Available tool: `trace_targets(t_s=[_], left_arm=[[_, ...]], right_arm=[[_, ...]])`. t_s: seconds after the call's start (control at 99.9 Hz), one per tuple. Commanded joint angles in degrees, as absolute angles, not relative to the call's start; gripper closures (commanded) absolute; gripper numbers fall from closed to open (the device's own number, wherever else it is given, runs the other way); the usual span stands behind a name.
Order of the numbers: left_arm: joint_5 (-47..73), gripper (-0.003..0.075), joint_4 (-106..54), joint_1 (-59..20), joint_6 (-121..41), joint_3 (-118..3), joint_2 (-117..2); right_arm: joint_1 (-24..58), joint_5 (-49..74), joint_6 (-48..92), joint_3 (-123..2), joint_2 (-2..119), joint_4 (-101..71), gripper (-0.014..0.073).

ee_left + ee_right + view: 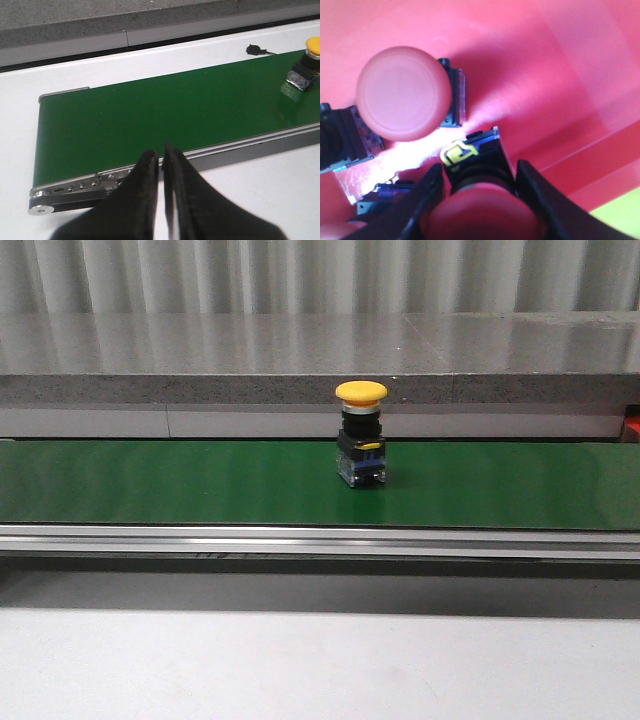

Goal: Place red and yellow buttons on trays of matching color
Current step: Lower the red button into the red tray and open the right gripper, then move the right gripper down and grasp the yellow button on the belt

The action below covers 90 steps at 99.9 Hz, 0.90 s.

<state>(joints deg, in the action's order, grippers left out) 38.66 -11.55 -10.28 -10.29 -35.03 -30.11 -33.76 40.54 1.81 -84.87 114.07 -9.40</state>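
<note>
A yellow button [361,435] with a black and blue base stands upright on the green conveyor belt [180,480]; the left wrist view shows this yellow button [307,62] far along the belt [175,105]. My left gripper [161,157] is shut on nothing, hanging over the white table by the belt's near rail. My right gripper [480,169] is shut on a red button [485,210], low over the red tray [545,60]. A second red button [402,92] stands in that tray just beyond. A strip of the yellow tray [620,217] shows beside the red one. Neither gripper appears in the front view.
A third button base [335,140] lies at the red tray's edge of view. A grey stone ledge [300,360] runs behind the belt. A small black part [254,49] lies on the white table past the belt. A red edge [633,425] shows at far right.
</note>
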Motion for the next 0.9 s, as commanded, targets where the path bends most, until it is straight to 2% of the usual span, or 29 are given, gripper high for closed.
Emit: trace_targets(t_s=[0.0, 0.06, 0.13, 0.41, 0.891], left_arm=[[34.7, 0.0726, -12.6, -10.7, -10.4, -36.6, -30.3], [34.7, 0.0726, -12.6, -10.7, -10.4, -36.6, -30.3], [34.7, 0.0726, -12.6, -10.7, -10.4, -36.6, -30.3], [34.7, 0.0726, -12.6, -10.7, -10.4, -36.6, -30.3], [34.7, 0.0726, -12.6, -10.7, -10.4, -36.6, -30.3]], right_arm=[[-34.0, 38.3, 1.9, -86.4, 110.9, -10.2, 0.0175], [-34.0, 38.4, 1.9, -86.4, 110.9, -10.4, 0.01], [-34.0, 38.5, 1.9, -86.4, 110.9, -10.9, 0.006], [-34.0, 39.4, 2.0, -86.5, 106.9, -11.1, 0.0064], [-29.9, 41.8, 3.2, -81.2, 85.4, -11.0, 0.0064]])
